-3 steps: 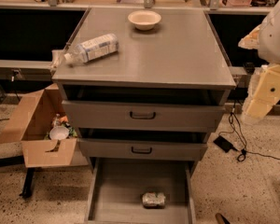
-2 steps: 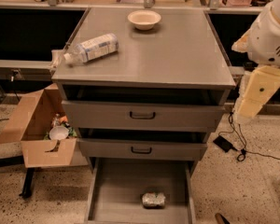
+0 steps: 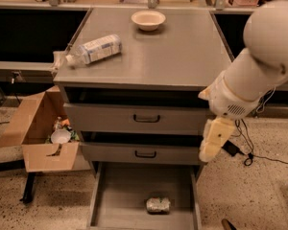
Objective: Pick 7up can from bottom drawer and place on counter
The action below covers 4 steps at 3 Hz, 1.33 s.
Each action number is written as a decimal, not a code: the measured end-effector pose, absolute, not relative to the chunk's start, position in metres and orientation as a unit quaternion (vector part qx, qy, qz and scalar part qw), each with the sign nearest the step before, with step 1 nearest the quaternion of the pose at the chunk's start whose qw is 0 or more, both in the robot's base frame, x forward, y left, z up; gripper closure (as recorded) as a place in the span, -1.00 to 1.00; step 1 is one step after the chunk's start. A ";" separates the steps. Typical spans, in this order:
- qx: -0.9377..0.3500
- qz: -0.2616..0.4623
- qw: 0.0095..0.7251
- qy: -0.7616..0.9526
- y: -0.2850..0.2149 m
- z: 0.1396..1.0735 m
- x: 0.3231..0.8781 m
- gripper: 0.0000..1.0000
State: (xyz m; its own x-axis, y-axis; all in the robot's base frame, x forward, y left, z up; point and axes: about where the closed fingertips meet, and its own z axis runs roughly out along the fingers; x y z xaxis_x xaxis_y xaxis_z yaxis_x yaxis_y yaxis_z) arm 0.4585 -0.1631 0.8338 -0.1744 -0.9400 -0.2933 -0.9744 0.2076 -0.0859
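Observation:
The 7up can (image 3: 158, 204) lies on its side on the floor of the open bottom drawer (image 3: 120, 195), near the drawer's front middle. The grey counter (image 3: 177, 51) tops the drawer cabinet. My arm comes in from the upper right. Its cream end with the gripper (image 3: 206, 153) hangs in front of the cabinet's right edge, level with the middle drawer, above and to the right of the can and apart from it. Nothing shows in the gripper.
A clear plastic bottle (image 3: 93, 49) lies on the counter's left side and a pale bowl (image 3: 148, 19) stands at its back. Two shut drawers with dark handles (image 3: 146, 119) sit above the open one. An open cardboard box (image 3: 43, 133) stands on the floor at left. Cables (image 3: 249, 152) lie at right.
My arm has swung left and down, from beside the cabinet's right side to in front of its right edge, closer to the open bottom drawer. The can has not moved.

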 end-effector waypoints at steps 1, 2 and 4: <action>-0.625 0.096 0.165 0.757 -0.133 0.788 0.453 -1.00; -0.625 0.096 0.165 0.757 -0.133 0.788 0.453 -1.00; -0.643 0.114 0.141 0.744 -0.121 0.688 0.446 -1.00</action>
State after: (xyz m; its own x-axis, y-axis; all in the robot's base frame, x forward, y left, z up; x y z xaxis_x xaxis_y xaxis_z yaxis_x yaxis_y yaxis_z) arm 0.4460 -0.1209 0.6883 -0.1327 -0.9253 -0.3553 -0.9891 0.1465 -0.0119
